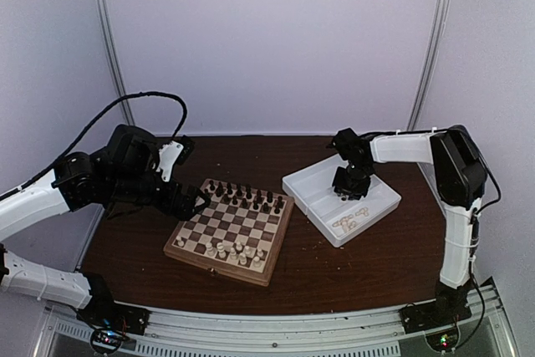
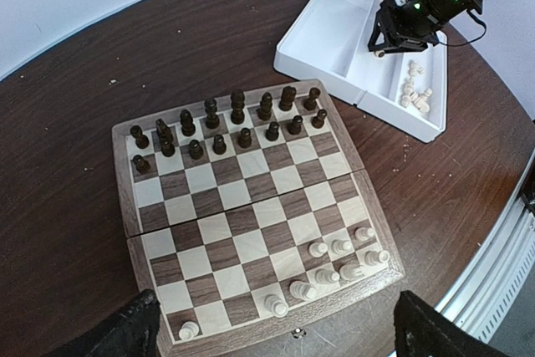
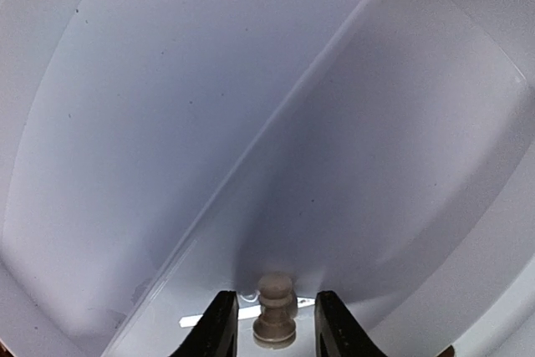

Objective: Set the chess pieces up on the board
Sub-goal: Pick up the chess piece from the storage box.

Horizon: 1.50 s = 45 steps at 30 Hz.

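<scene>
Pawn [image 3: 275,319] between right fingers [image 3: 219,332], seemingly loose, hidden overhead

Pale lavender walls [image 1: 267,39] with metal corner strips [image 1: 109,39] enclose a dark brown table [image 1: 351,265].

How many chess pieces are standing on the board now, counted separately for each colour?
Dark pieces on the board: 16
Cream pieces on the board: 9
Total: 25
</scene>
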Available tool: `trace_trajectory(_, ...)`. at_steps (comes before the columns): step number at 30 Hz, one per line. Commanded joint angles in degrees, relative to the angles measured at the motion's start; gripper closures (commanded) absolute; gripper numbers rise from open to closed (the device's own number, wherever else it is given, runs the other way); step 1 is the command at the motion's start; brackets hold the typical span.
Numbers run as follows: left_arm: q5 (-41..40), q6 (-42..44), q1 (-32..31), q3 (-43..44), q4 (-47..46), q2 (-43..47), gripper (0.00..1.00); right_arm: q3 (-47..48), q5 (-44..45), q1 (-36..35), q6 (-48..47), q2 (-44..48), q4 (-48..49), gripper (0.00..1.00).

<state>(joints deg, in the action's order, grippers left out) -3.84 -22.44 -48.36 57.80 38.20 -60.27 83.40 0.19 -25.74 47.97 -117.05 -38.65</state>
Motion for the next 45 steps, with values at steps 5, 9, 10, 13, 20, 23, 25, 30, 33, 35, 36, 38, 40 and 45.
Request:
trace_trajectory(5, 0.06, -0.34, 0.37, 0.12, -1.46, 0.29, 0.02, 5.29, 1.16, -0.80, -3.40, -2.32, -7.66, 0.64)
trace_trajectory(9, 0.02, -0.57, 0.37, -0.09, -1.53, 0.42, 0.02, 5.11, 0.96, -0.87, -3.33, -2.95, -7.44, 0.64)
trace_trajectory(10, 0.01, -0.61, 0.41, -0.20, -1.54, 0.44, 0.02, 4.97, 0.69, -0.89, -3.32, -3.27, -7.20, 0.64)
trace_trajectory(13, 0.13, -0.59, 0.37, -0.27, -1.46, 0.50, 0.02, 5.10, -0.08, -0.89, -3.27, -4.45, -6.92, 0.65)
trace_trajectory(20, -0.21, -0.58, 0.37, -0.32, -1.45, 0.70, 0.02, 5.41, -1.33, -0.89, -3.55, -5.12, -6.70, 0.70)
trace_trajectory(23, -0.22, -0.51, 0.37, -0.41, -1.37, 0.76, 0.02, 5.75, -1.16, -0.89, -3.75, -4.35, -6.95, 0.74)
trace_trajectory(25, -0.27, -0.46, 0.41, -0.32, -1.34, 0.77, 0.02, 5.59, -1.11, -0.89, -3.76, -3.43, -6.89, 0.76)
trace_trajectory(30, -0.22, -0.41, 0.37, -0.23, -1.28, 0.86, 0.02, 4.66, -0.46, -0.88, -4.43, -0.34, -5.57, 0.82)
trace_trajectory(33, -0.21, -0.41, 0.37, -0.23, -1.20, 0.94, 0.02, 4.43, 1.31, -0.85, -5.08, 1.13, -5.24, 0.85)
trace_trajectory(35, -0.29, -0.50, 0.37, -0.31, -1.19, 1.07, 0.02, 4.41, 1.47, -0.89, -5.43, 1.88, -5.22, 0.86)
trace_trajectory(36, -0.16, -0.50, 0.37, -0.32, -1.19, 1.11, 0.02, 4.37, 1.48, -0.89, -5.55, 2.17, -5.08, 0.87)
trace_trajectory(38, -0.14, -0.51, 0.38, -0.24, -1.27, 1.12, 0.02, 4.20, 1.56, -0.89, -5.60, 2.87, -4.91, 0.88)
trace_trajectory(40, -0.05, -0.50, 0.43, -0.08, -1.19, 0.95, 0.02, 3.68, 1.56, -0.87, -5.70, 3.78, -4.50, 0.88)
trace_trajectory(45, 0.61, -0.92, 0.37, 0.46, -1.49, 0.30, 0.02, 1.97, 2.30, -0.87, -6.03, 6.73, -3.24, 0.88)
